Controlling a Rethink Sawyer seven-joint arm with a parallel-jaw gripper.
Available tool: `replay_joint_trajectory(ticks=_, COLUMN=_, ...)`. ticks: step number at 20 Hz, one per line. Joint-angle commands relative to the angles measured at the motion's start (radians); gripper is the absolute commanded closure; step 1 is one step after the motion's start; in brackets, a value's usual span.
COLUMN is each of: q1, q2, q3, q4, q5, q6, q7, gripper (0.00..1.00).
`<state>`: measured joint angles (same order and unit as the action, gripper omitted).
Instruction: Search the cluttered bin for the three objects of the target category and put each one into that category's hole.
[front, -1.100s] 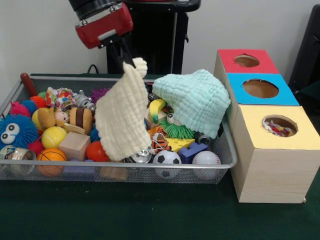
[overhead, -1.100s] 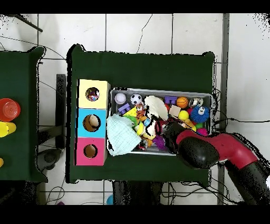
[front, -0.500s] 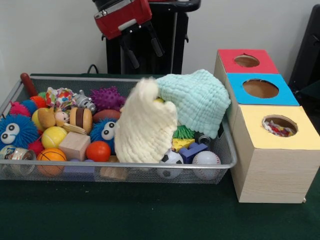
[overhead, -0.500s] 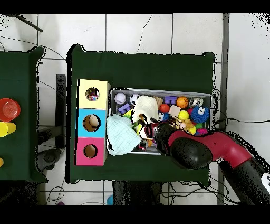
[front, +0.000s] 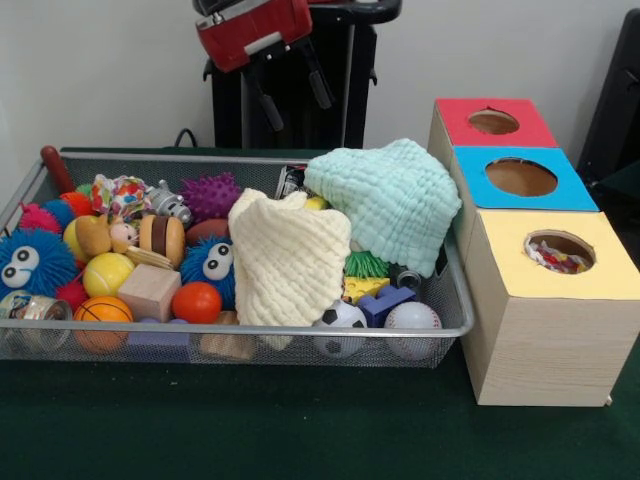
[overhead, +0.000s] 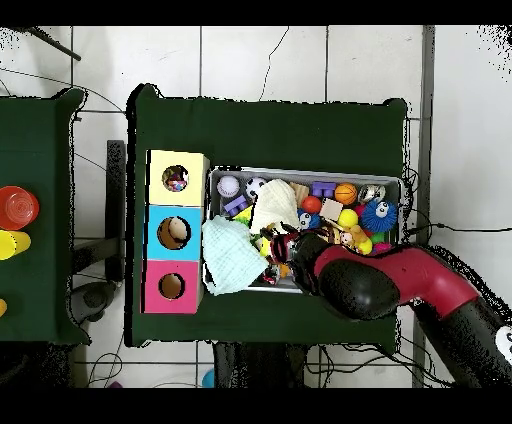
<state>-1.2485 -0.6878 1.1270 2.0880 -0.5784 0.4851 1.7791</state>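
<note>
One cloth, the cream one (front: 290, 258), hung from the gripper (front: 293, 87) a second ago and now lies slumped in the bin (front: 250, 335) beside the mint cloth (front: 388, 200); jaws spread, empty, above; yellow hole already holds something colourful, cloth left where it lies.

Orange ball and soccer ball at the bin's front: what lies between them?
In the front view, the cream cloth drapes between the orange ball and the soccer ball.
</note>
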Motion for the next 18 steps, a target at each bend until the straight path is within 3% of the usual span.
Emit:
replay_joint_trajectory(ticks=1, q1=-0.007, q2=-0.072, q3=-0.024, q4=0.049, q5=0.01, q6=0.134, q7=-0.091, gripper=0.0)
replay_joint_trajectory(ticks=4, q1=-0.001, q2=-0.12, q3=-0.082, q4=0.055, q5=-0.009, q6=0.166, q7=-0.076, gripper=0.0)
replay_joint_trajectory(ticks=10, q1=0.046, q2=-0.147, q3=-0.227, q4=0.012, q5=-0.105, q6=0.221, q7=-0.065, gripper=0.0)
replay_joint_trajectory(ticks=18, q1=0.06, q2=-0.133, q3=-0.304, q4=-0.038, q5=-0.182, q6=0.264, q7=-0.103, gripper=0.0)
